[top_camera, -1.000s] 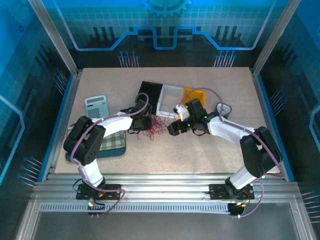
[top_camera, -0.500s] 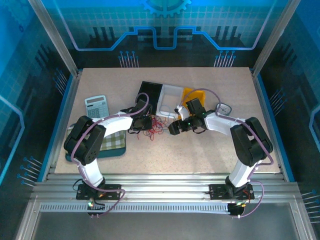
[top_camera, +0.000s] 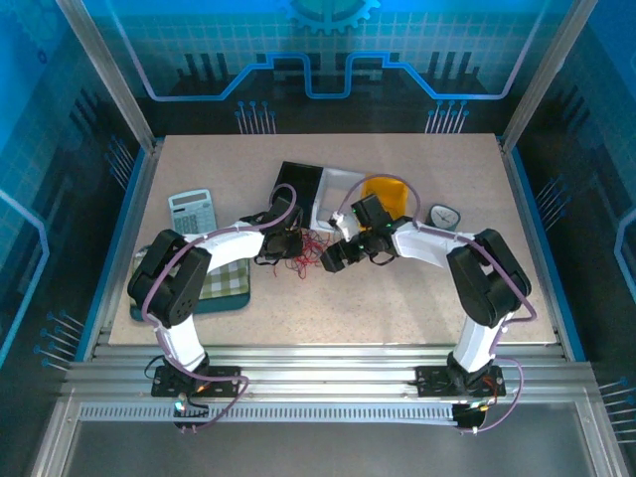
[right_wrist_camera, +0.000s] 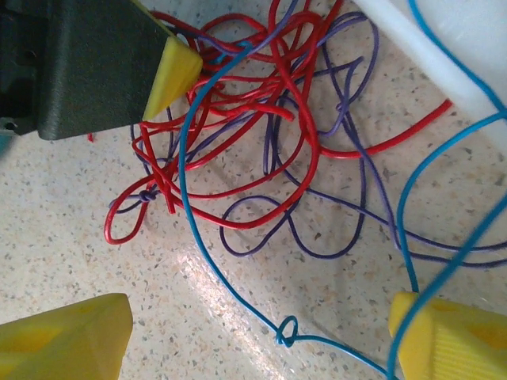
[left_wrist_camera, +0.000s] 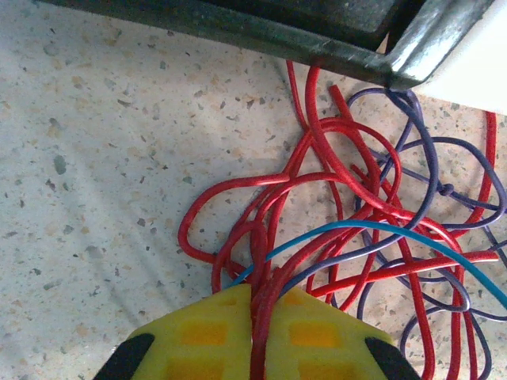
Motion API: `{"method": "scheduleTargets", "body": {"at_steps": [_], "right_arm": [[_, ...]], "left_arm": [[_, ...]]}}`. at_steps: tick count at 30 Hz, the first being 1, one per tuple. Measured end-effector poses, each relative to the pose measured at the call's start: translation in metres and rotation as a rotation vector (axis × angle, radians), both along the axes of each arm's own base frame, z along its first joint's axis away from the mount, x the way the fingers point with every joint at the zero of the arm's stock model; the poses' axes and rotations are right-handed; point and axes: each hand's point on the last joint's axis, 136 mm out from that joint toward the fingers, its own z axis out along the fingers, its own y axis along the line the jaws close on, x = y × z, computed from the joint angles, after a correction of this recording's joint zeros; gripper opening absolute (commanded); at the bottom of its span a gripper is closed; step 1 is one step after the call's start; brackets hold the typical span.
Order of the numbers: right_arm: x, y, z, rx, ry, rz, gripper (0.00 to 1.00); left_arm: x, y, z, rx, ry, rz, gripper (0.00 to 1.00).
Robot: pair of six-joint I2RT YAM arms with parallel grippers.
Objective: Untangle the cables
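Several limp cables [left_wrist_camera: 341,214] tangled — left gripper [left_wrist_camera: 257,299] clamped on red strands [left_wrist_camera: 265,237], right gripper [right_wrist_camera: 253,340] spread; loose blue cable [right_wrist_camera: 186,206] seems easiest grabbed.

The cables [left_wrist_camera: 348,214] lie on the table [left_wrist_camera: 95,158], fanning out ahead and to the right of my left gripper [left_wrist_camera: 253,332], with some strands running back between its jaws. Beyond them is the rim of a tray [left_wrist_camera: 238,36], with a bin [left_wrist_camera: 475,63] on its right. My right gripper [right_wrist_camera: 253,348] faces the tangle from the opposite side, and one strand lies between its jaws.
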Motion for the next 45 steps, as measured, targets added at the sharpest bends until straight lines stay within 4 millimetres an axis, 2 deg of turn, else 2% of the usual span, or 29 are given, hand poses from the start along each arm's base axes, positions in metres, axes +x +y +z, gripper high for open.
{"method": "scheduleTargets", "body": {"at_steps": [4,11,13,19,20,24,29,32,39,45], "right_arm": [[-0.002,0.007,-0.005,-0.074,-0.041,0.029,0.83],[0.006,0.004,-0.020,-0.155,-0.066,0.012,0.61],[0.009,0.005,-0.021,-0.163,-0.070,0.004,0.51],[0.013,0.008,-0.019,-0.151,-0.078,-0.009,0.02],[0.014,0.008,-0.019,-0.149,-0.081,-0.010,0.00],[0.015,0.008,-0.018,-0.133,-0.082,-0.029,0.00],[0.018,-0.005,-0.014,-0.111,-0.068,-0.079,0.00],[0.023,-0.008,-0.009,-0.093,-0.069,-0.097,0.08],[0.020,-0.004,-0.009,-0.079,-0.054,-0.097,0.35],[0.023,0.005,-0.014,-0.091,-0.055,-0.080,0.43]], "left_arm": [[0.000,0.000,0.000,0.000,0.000,0.000,0.00],[0.000,0.000,0.000,0.000,0.000,0.000,0.00],[0.000,0.000,0.000,0.000,0.000,0.000,0.00],[0.000,0.000,0.000,0.000,0.000,0.000,0.00],[0.000,0.000,0.000,0.000,0.000,0.000,0.00],[0.000,0.000,0.000,0.000,0.000,0.000,0.00],[0.000,0.000,0.000,0.000,0.000,0.000,0.00],[0.000,0.000,0.000,-0.001,-0.001,0.000,0.00],[0.000,0.000,0.000,-0.001,-0.001,0.000,0.00],[0.000,0.000,-0.001,-0.001,-0.002,0.000,0.00]]}}
